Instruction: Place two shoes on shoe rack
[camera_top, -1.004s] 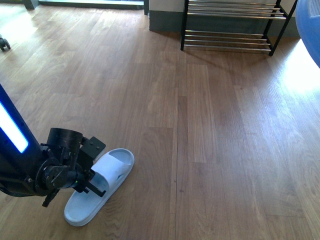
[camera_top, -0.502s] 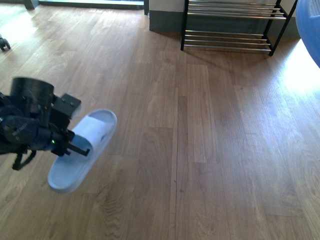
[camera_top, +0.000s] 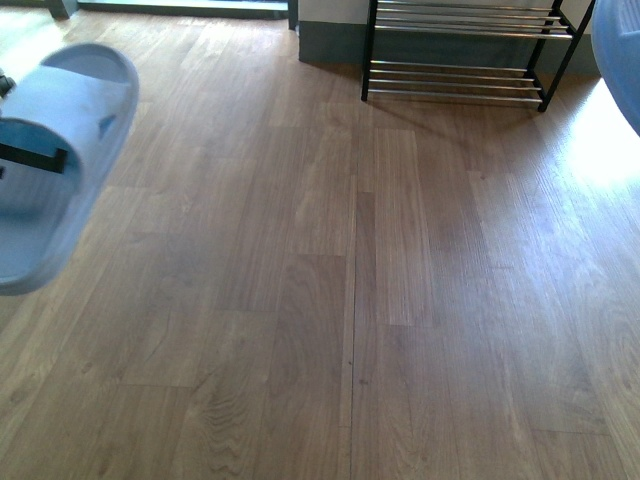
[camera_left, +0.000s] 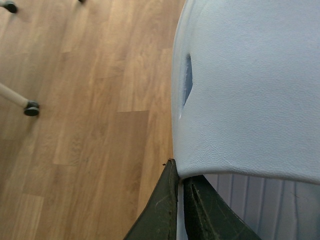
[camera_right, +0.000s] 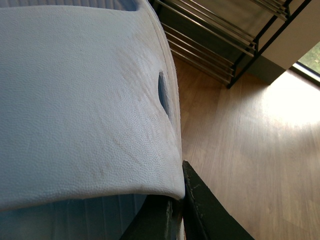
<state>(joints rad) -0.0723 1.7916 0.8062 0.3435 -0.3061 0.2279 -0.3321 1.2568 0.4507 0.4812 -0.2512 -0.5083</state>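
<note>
Blue slide aloft, second slide clamped

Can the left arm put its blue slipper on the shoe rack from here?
Probably not yet. The left pincer holds the slipper far from the rack, with open floor between. Nothing blocks the way, but the robot likely has to move closer first.

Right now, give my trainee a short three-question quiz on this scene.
1. True or false: the left tool is shut on a pale blue rubber slide held above the wooden plank floor.
2. The black metal shoe rack with silver bars stands: A) across the floor by the wall, B) under the left tool, C) tipped over.
3. What does the right tool grip?
Key: 1 true; 2 A; 3 a second pale blue rubber slide.
</note>
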